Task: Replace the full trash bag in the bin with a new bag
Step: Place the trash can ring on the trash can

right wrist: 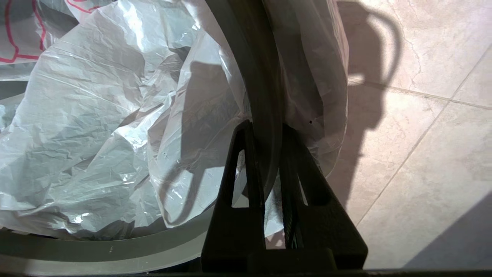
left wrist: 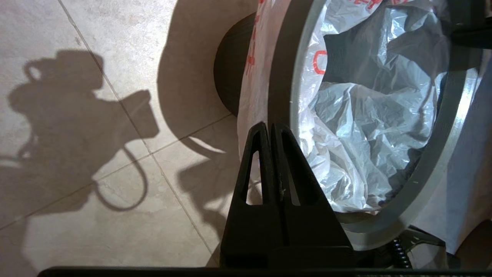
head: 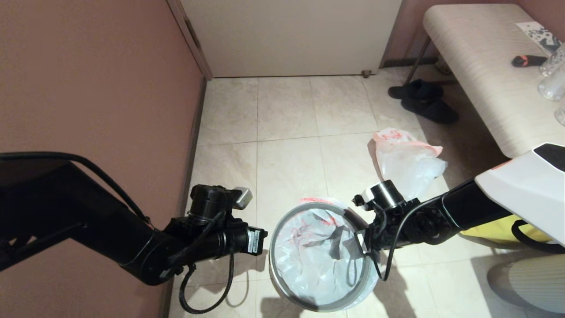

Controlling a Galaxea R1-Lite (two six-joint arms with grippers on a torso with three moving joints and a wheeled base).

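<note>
The black bin stands on the floor tiles with its grey hoop round the top. The new bag lines it, crumpled inside, its edge with red print folded out over the rim. My right gripper is shut on the hoop at the bin's right side, one finger inside and one outside over the bag's overhang. At the bin's left side, just outside the hoop, is my left gripper. It is shut with nothing between its fingers, tips against the bag's overhang.
A lumpy white bag with a pink rim lies on the floor beyond the bin. A yellow bag shows under my right arm. Black shoes and a bench stand at the right, a wall on the left.
</note>
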